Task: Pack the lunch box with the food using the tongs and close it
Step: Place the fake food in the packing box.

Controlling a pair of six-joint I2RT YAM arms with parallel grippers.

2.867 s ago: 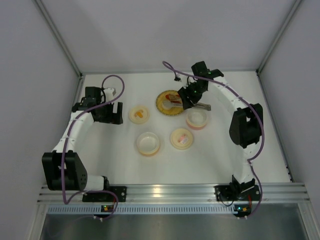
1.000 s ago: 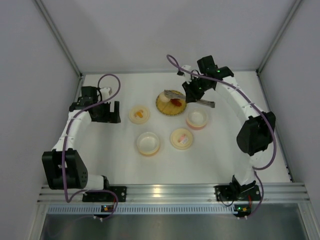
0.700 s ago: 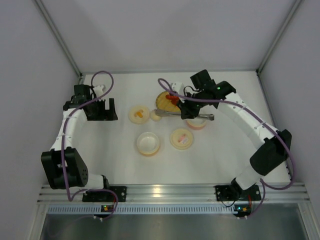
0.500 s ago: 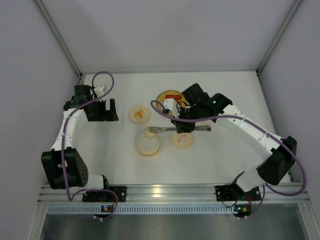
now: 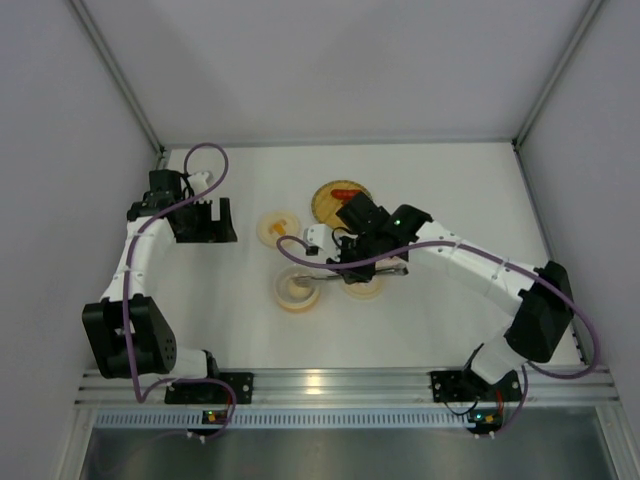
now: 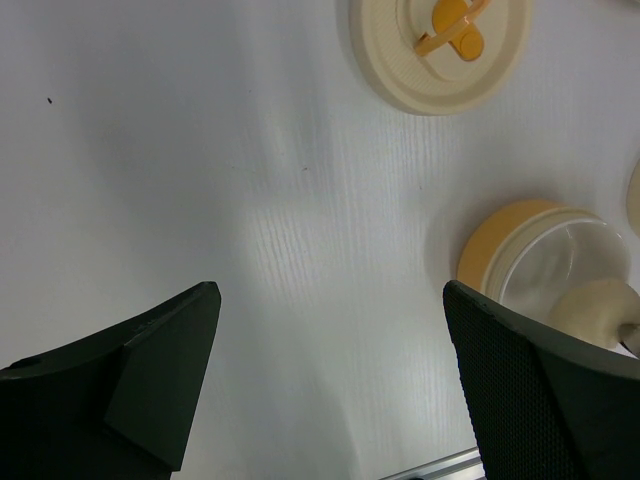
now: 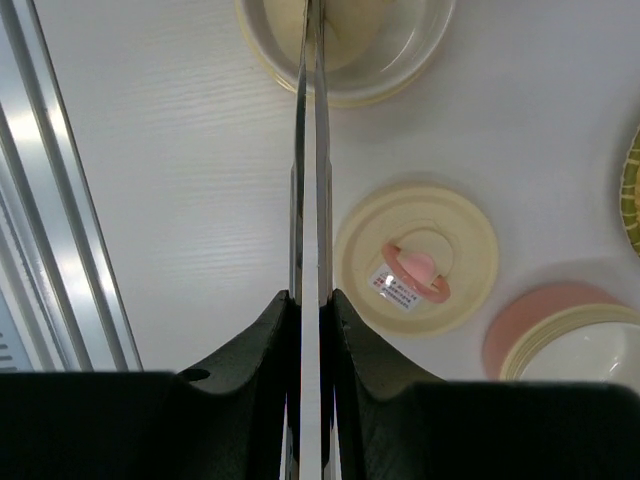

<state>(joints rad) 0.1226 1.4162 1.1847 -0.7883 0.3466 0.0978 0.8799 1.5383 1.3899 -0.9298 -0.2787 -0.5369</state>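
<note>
My right gripper (image 5: 352, 262) (image 7: 310, 300) is shut on the silver tongs (image 7: 309, 150) (image 5: 322, 277). The tongs reach left over the orange-rimmed lunch box bowl (image 5: 297, 290) (image 7: 420, 70) (image 6: 500, 250). Their tips hold the cream-white ball (image 7: 350, 20) (image 6: 598, 306) inside that bowl. A red sausage piece (image 5: 345, 192) lies on the woven plate (image 5: 330, 205). At the far left my left gripper (image 5: 205, 220) (image 6: 330, 380) hangs open over bare table, with nothing between its fingers (image 6: 150, 380).
A cream lid with an orange handle (image 5: 279, 228) (image 6: 440, 40) lies left of the plate. A cream lid with a pink handle (image 7: 415, 258) (image 5: 365, 285) lies under my right wrist, with a pink-rimmed bowl (image 7: 560, 340) beside it. An aluminium rail (image 5: 340, 380) runs along the near edge.
My right arm swung from the woven plate toward the near left, carrying the ball in the tongs to the orange-rimmed bowl. The left arm drew back slightly and then stayed still.
</note>
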